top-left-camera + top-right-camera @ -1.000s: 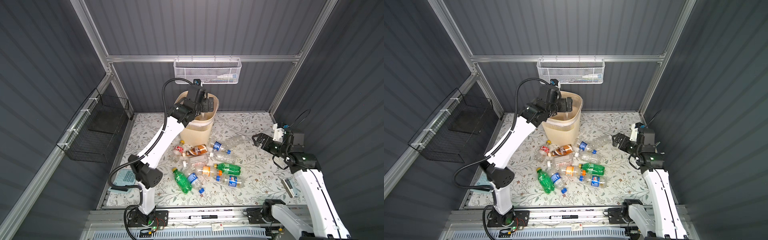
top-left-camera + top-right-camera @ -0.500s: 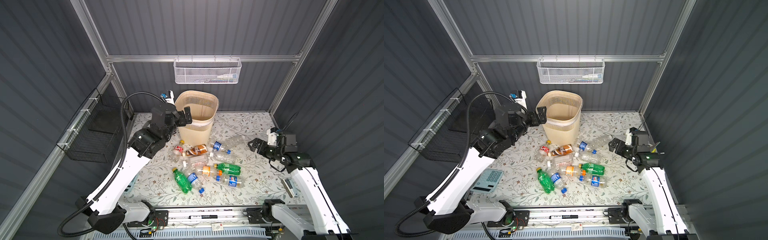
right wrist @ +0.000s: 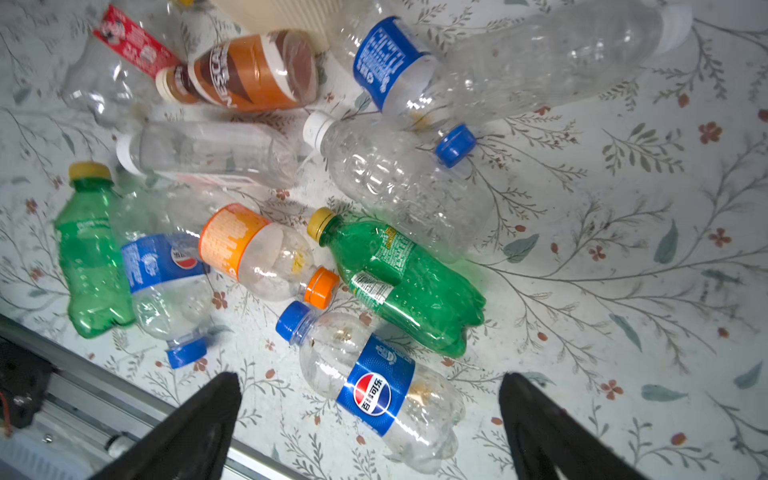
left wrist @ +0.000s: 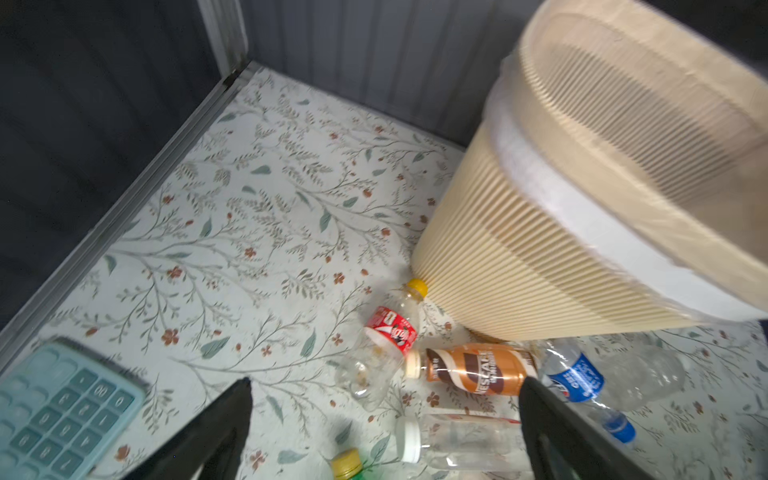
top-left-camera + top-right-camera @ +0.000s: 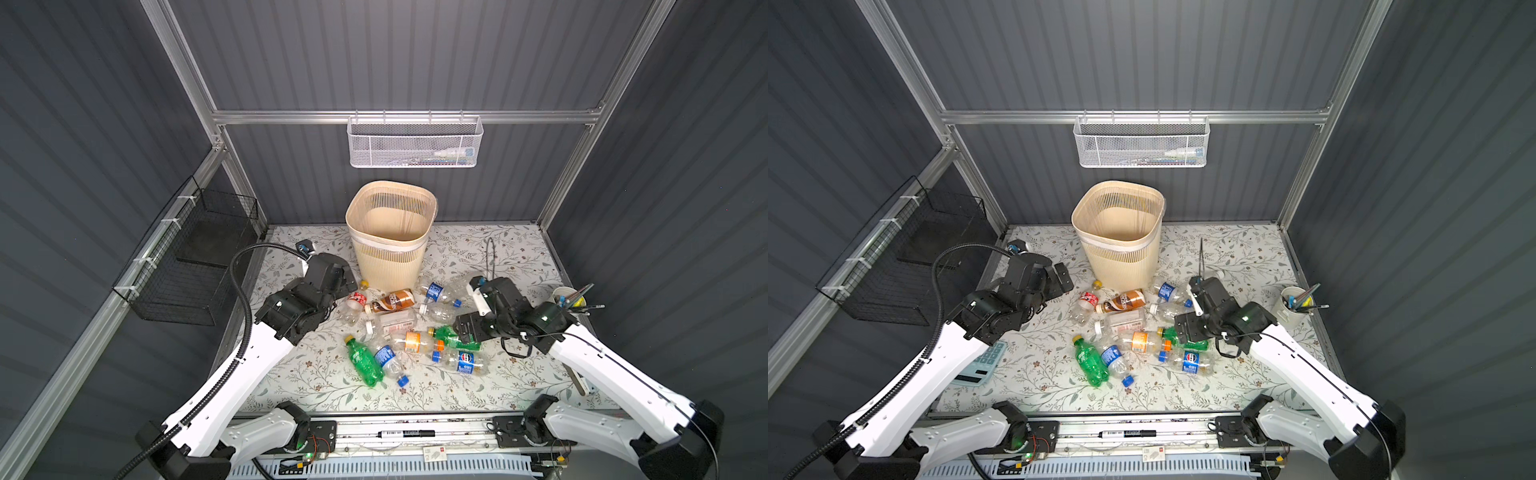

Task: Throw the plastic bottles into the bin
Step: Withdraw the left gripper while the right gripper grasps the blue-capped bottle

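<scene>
Near bin [image 4: 519,257]: Nescafé btl [image 4: 478,370], 百事可乐 Pepsi btl [image 3: 378,395].

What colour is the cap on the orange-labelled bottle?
Orange. The cap of that bottle shows best in the right wrist view.

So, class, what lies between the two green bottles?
Two clear bottles: a blue-labelled bottle beside one green bottle, and an orange-capped bottle next to the other green bottle. The right wrist view shows it plainly.

Bottle clutter [image 5: 411,340] before bin [image 5: 388,257]; bare tabletop [image 5: 523,266] rightward
</scene>
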